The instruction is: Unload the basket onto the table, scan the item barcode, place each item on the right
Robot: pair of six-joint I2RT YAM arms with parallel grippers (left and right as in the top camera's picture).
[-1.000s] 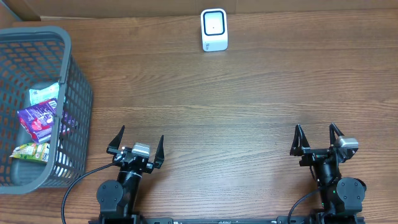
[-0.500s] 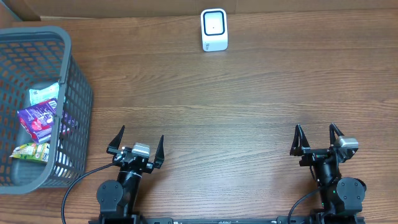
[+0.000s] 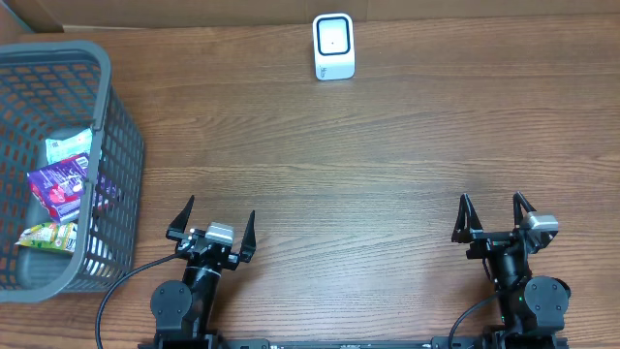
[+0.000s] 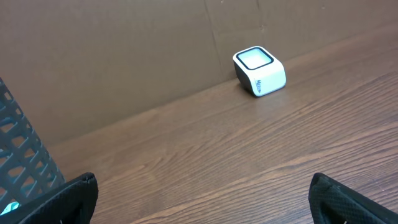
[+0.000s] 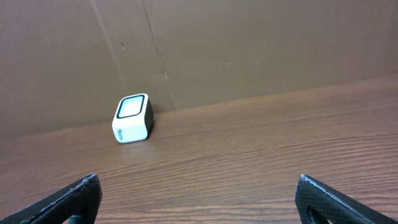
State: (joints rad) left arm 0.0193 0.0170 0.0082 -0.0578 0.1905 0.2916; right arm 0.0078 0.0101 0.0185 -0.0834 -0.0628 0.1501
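A white barcode scanner (image 3: pixel 333 46) with a pale, dark-framed window stands at the table's far edge; it also shows in the left wrist view (image 4: pixel 259 71) and the right wrist view (image 5: pixel 133 118). Several packaged items (image 3: pixel 63 184) lie inside the grey basket (image 3: pixel 107 116) at the left. My left gripper (image 3: pixel 215 221) rests at the near left, open and empty, its fingertips (image 4: pixel 74 196) wide apart. My right gripper (image 3: pixel 494 215) sits at the near right, open as well, holding nothing.
A brown cardboard wall (image 4: pixel 155 43) backs the table behind the scanner. The basket's mesh side (image 4: pixel 18 155) stands close to the left gripper's left. Bare wooden tabletop (image 3: pixel 368 174) lies between the grippers and the scanner.
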